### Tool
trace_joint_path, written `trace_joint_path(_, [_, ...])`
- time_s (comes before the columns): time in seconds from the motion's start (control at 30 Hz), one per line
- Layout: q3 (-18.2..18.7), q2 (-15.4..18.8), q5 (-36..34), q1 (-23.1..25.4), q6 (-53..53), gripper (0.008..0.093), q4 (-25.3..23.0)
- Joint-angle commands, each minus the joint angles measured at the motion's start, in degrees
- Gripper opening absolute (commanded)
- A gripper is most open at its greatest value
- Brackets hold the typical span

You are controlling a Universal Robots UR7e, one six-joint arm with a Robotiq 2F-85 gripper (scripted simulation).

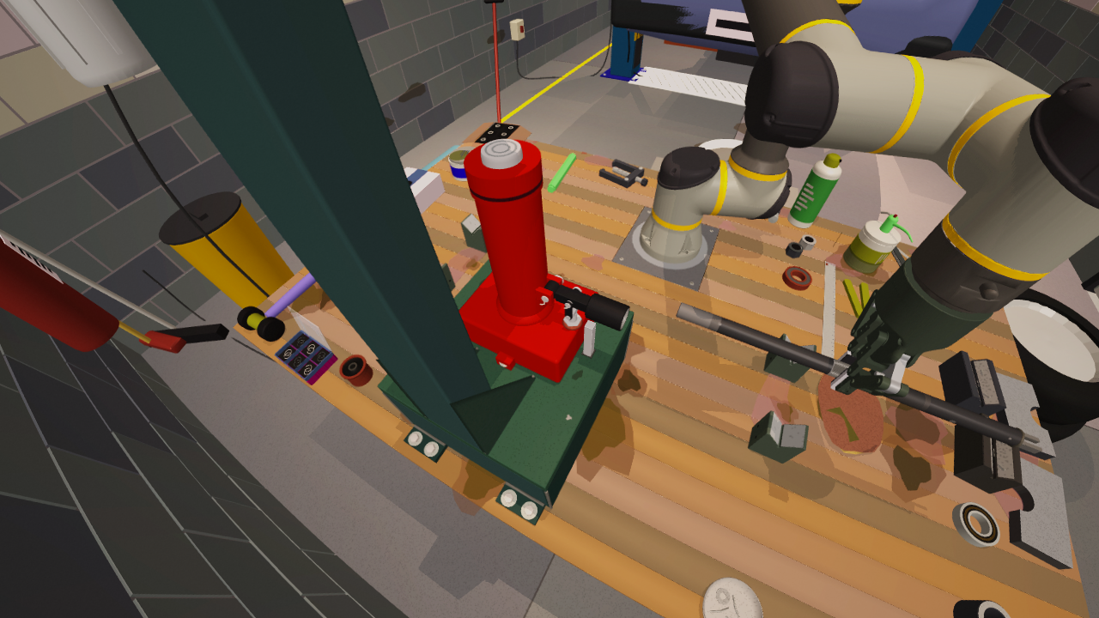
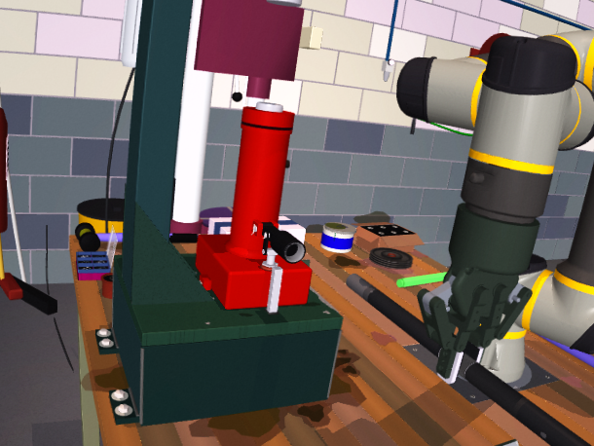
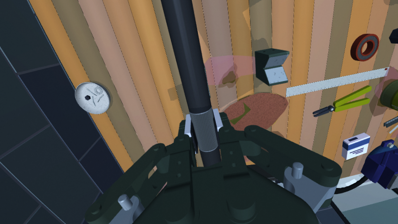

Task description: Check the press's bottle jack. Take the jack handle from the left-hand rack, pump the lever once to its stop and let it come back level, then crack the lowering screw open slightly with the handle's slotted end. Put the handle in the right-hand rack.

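My gripper (image 1: 864, 374) (image 2: 455, 362) (image 3: 202, 128) hangs over the bench to the right of the press, above a red-brown stain. The long black jack handle (image 1: 853, 364) (image 2: 428, 331) (image 3: 192, 69) runs nearly level above the bench, one end pointing toward the red bottle jack (image 1: 513, 261) (image 2: 258, 214). The jack's black lever socket (image 1: 592, 304) (image 2: 285, 243) sticks out level from its base toward the handle. One green V-block of the rack (image 1: 778, 436) (image 3: 271, 66) stands empty below the handle. My gripper is closed around the handle's knurled band.
To the left of the work rises the dark green press column (image 1: 307, 192), on a base plate (image 2: 233, 341). A ruler (image 3: 336, 81), green pliers (image 3: 345, 101), a red ring (image 1: 797, 277), a bench vise (image 1: 999, 430), a bearing (image 1: 976, 524) and a metal disc (image 3: 92, 97) lie around.
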Motion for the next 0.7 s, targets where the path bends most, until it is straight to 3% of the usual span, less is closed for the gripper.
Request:
trace_joint_path(0.0, [-0.8, 0.2, 0.0, -0.2, -0.2, 0.0080, 0.3])
trace_joint_path(0.37, [-8.5, 3.3, 0.0, -2.0, -2.0, 0.0080, 5.0])
trace_joint_path(0.67, [-12.1, 4.8, 0.0, -2.7, -2.7, 0.0080, 7.1])
